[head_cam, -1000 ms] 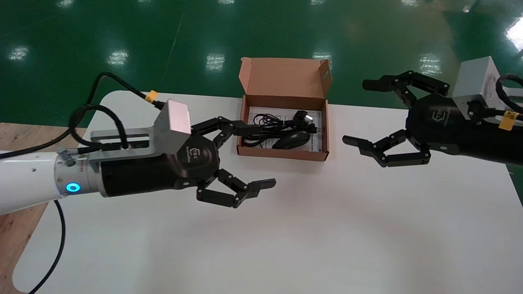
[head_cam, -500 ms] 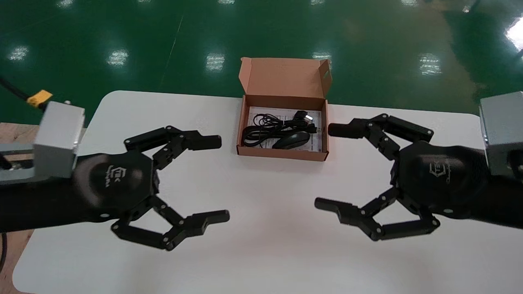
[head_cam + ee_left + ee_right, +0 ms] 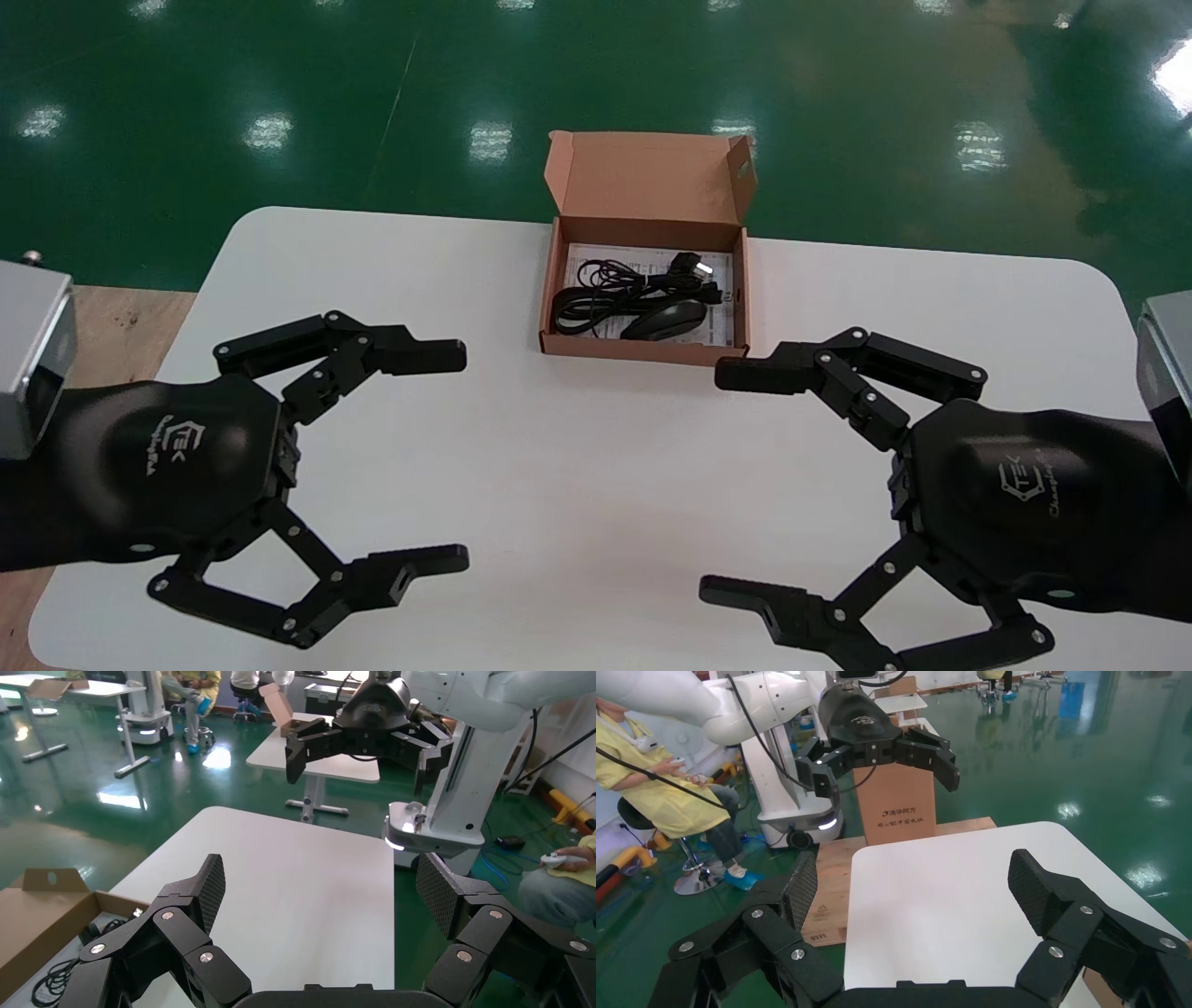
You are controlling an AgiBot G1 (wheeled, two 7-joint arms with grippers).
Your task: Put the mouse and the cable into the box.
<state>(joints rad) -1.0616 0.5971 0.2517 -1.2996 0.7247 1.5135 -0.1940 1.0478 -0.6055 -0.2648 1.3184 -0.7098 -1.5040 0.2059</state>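
While both arms reach in from the lower corners of the head view, the mouse (image 3: pixel 663 320) and the cable (image 3: pixel 596 296) lie inside the box (image 3: pixel 643 350), which sits in the upper middle of the frame, near the far edge of the white tabletop (image 3: pixel 596 466). The box is brown cardboard, and its lid stands upright behind it with the side flaps raised. The black mouse rests close to the front wall, a little right of centre. The black cable lies in a loose coil to the mouse's left and behind it, with its plug end toward the upper right of the interior. Both rest on a white printed sheet (image 3: pixel 722 326) lining the bottom.

At the lower left of the frame is the left pincer (image 3: pixel 458 457), released, its two black fingers spread wide, pointing toward the middle and grasping nothing. The right pincer (image 3: pixel 715 482) mirrors it at the lower right, likewise released and empty. Its upper fingertip shows near the box's front right corner, apart from it.

From the left wrist, bare tabletop shows between the wide-set fingers (image 3: pixel 204 888). A corner of the box with a bit of cable sits at the lower left of that frame, and the other pincer is farther off at the upper middle. From the right wrist, the fingers (image 3: pixel 1035 881) also stand wide over bare tabletop. The left pincer is beyond them, in front of a brown carton (image 3: pixel 895 808). Glossy green floor (image 3: pixel 279 84) surrounds the tabletop.
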